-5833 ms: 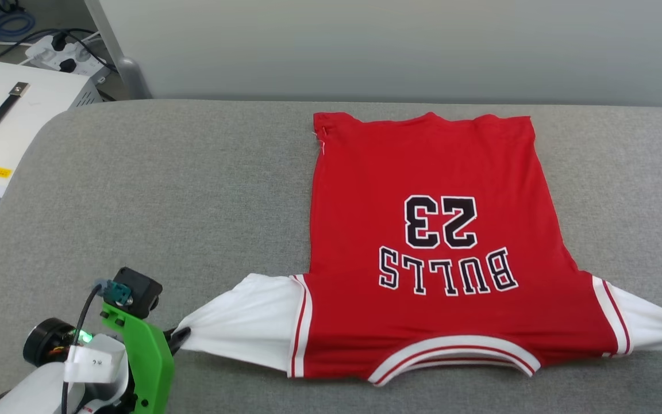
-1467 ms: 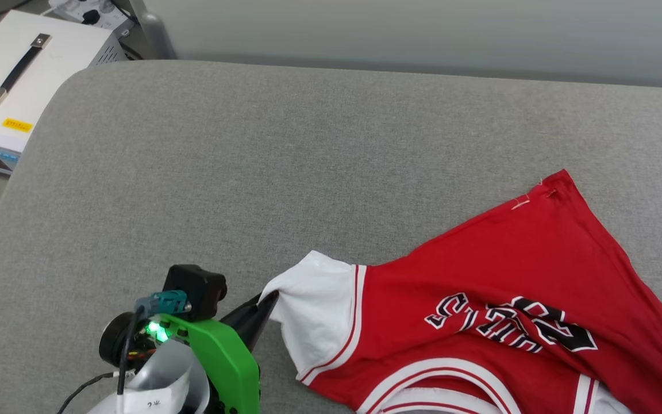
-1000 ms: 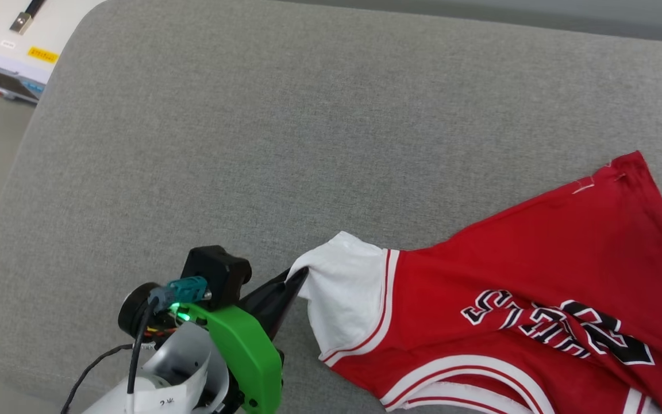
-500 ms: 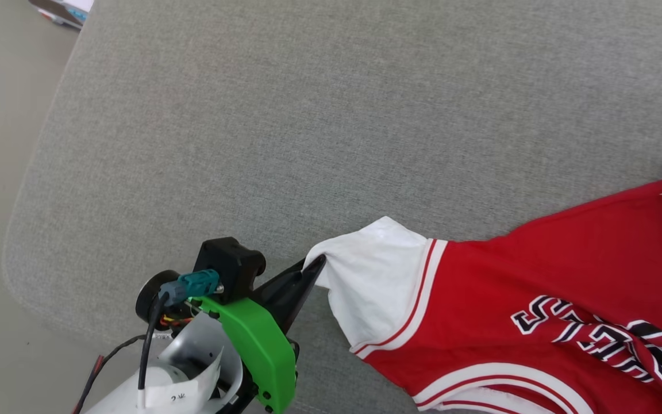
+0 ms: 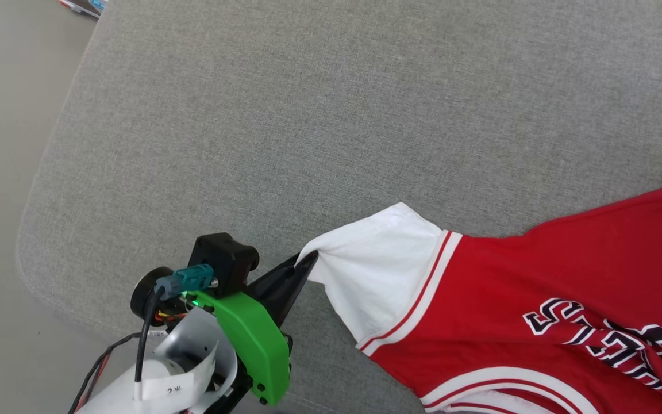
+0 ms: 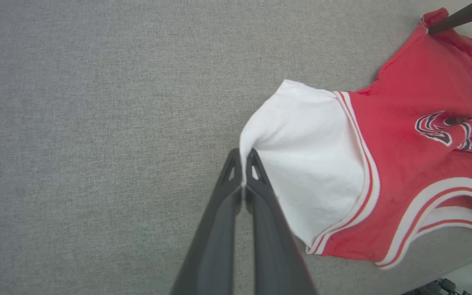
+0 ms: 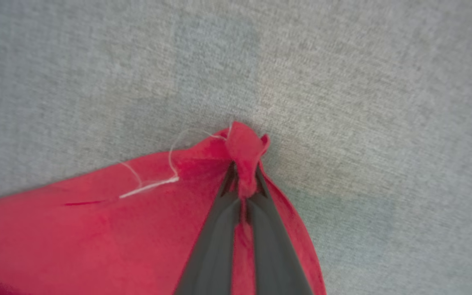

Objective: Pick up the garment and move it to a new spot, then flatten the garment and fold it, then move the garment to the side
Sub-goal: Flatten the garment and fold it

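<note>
- Grey padded bench [image 5: 308,115], garment [image 5: 538,276] rumpled by its front edge.
- Left gripper [image 6: 243,164] clamps the sleeve [image 6: 301,172], right gripper [image 7: 244,180] a hem corner [image 7: 244,141].
- Mid-move, probably; next: spread it flat.

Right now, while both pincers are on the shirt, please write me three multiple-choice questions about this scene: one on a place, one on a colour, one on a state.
1. Where does the left pincer hold the garment?
A) at the edge of the white sleeve
B) at the collar
C) at the black print

2. What colour is the cloth in the right pincer?
A) white
B) red
C) black

3. How do the left pincer's jaws stand?
A) wide open
B) shut on cloth
C) shut on nothing

Answers:
1 A: the left wrist view shows the sleeve's edge pinched at its tips.
2 B: the right wrist view shows a red corner bunched at its tips.
3 B: the jaws meet, with a thin line of white cloth between them.
</note>
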You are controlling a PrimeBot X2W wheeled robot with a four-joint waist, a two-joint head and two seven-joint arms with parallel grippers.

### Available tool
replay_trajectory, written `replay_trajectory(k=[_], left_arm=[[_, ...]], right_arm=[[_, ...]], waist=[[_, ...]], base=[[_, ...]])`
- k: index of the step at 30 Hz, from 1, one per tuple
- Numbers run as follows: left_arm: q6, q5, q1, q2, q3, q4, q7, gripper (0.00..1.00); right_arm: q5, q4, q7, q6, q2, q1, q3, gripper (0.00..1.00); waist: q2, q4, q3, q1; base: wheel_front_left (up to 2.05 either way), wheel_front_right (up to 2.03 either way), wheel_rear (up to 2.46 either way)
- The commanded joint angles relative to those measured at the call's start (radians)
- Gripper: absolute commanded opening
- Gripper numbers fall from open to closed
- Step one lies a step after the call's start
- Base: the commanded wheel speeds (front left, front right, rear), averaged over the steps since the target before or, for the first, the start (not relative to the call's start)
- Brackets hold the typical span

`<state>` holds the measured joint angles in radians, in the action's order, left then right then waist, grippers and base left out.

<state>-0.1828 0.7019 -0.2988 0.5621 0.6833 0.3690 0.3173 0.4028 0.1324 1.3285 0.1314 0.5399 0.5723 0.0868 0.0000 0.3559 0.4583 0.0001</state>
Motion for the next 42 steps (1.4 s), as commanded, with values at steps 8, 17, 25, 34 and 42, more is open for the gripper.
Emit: replay_trajectory(k=[8, 17, 25, 34, 42], left_arm=[[-0.011, 0.001, -0.007, 0.017, -0.021, -0.012, -0.013, 0.0], [-0.028, -0.002, -0.031, 0.064, -0.076, -0.005, -0.015, 0.0], [-0.061, -0.031, -0.123, 0.087, -0.16, 0.017, -0.036, 0.0], [-0.122, -0.075, -0.232, 0.071, -0.243, 0.017, -0.082, 0.0], [-0.164, -0.129, -0.345, 0.061, -0.298, 0.002, -0.123, 0.0]], right_arm=[[0.038, 0.037, -0.188, -0.001, -0.031, -0.015, 0.002, 0.0], [0.104, 0.029, -0.383, -0.001, -0.008, -0.002, -0.007, 0.0], [0.154, -0.035, -0.5, -0.001, 0.031, -0.002, -0.047, 0.0], [0.182, -0.149, -0.581, -0.001, 0.041, -0.004, -0.045, 0.0], [0.177, -0.241, -0.65, -0.001, 0.039, 0.01, -0.024, 0.0]], waist=[[0.0, -0.036, -0.087, -0.0001], [0.0, -0.11, -0.22, -0.0001], [0.0, -0.187, -0.312, -0.0001], [0.0, -0.266, -0.362, -0.0001], [0.0, -0.316, -0.373, -0.0001]], base=[[0.0, 0.0, 0.0], [0.0, 0.0, 0.0], [0.0, 0.0, 0.0], [0.0, 0.0, 0.0], [0.0, 0.0, 0.0]])
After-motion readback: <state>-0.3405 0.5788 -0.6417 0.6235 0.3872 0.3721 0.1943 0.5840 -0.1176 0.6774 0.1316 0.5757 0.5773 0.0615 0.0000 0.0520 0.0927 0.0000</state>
